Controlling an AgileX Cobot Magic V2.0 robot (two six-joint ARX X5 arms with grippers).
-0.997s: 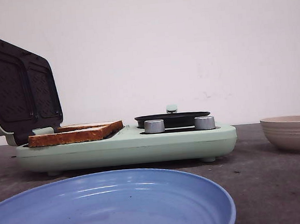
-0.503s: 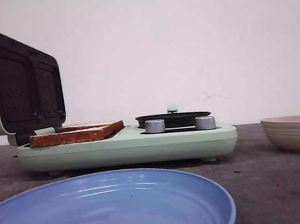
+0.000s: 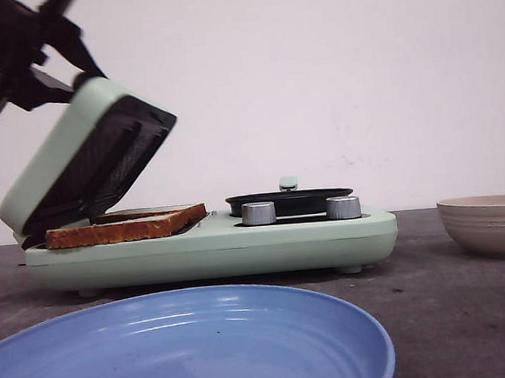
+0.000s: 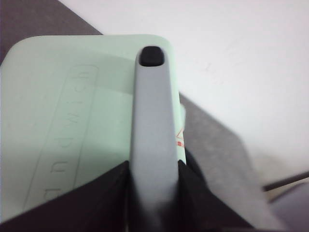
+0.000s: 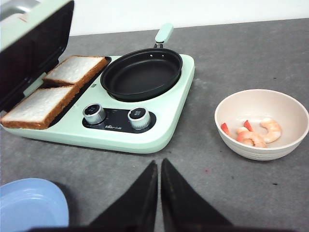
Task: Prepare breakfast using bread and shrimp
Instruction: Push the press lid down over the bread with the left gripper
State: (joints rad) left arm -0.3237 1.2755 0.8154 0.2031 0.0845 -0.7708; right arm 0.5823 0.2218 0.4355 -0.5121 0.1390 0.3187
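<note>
Mint-green, the lid [image 3: 75, 155] tilts half down over the bread [image 5: 53, 92] — our left gripper [image 3: 28, 58] holds it, jaws closed around the handle. Both slices lie side by side on the lower plate. Our right gripper [image 5: 159, 166] hangs closed above the surface [image 5: 207, 159] — the shrimp [image 5: 256, 134] sit in the bowl [image 5: 263, 152], beside the pan [image 5: 141, 73].

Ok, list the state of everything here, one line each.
Mint-green sandwich-maker lid: half closed, tilted over the bread.
Two white bread slices: lying side by side on the plates.
Black frying pan: empty.
Beige bowl: holds shrimp.
Blue plate: empty.
Right gripper: shut, empty.
</note>
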